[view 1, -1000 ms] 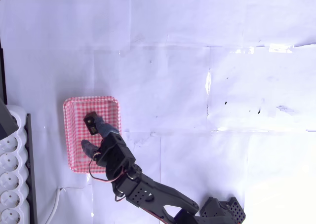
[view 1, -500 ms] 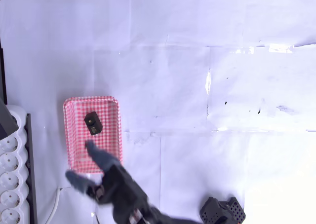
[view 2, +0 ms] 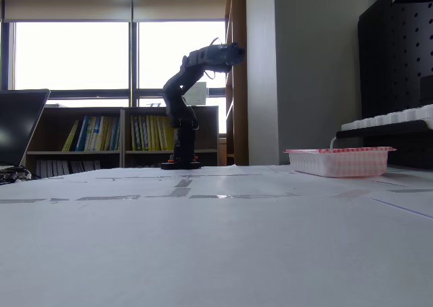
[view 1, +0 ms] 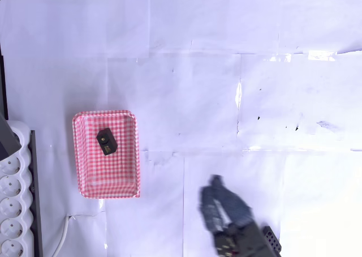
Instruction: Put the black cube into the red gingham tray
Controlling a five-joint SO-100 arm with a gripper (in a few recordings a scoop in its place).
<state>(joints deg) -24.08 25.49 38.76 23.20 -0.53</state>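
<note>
Nearest, at the overhead view's bottom edge right of centre: gripper [view 1: 214, 203], blurred, fingers seemingly lying close together, holding nothing, though the blur is leaving that uncertain. Farther, left of centre: red gingham tray [view 1: 106, 154], with black cube [view 1: 105, 140] sitting inside its upper half. Alongside: white paper-covered table [view 1: 226, 98].

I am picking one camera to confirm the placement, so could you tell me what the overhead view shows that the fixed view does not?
Overhead alone: the black cube lying inside the red gingham tray, toward its upper end, and the tray's full checked floor. Fixed view alone: the arm's height, with the claw raised well above the table, and the tray's side wall hiding its contents. Shared: tray and arm apart on the white table.
</note>
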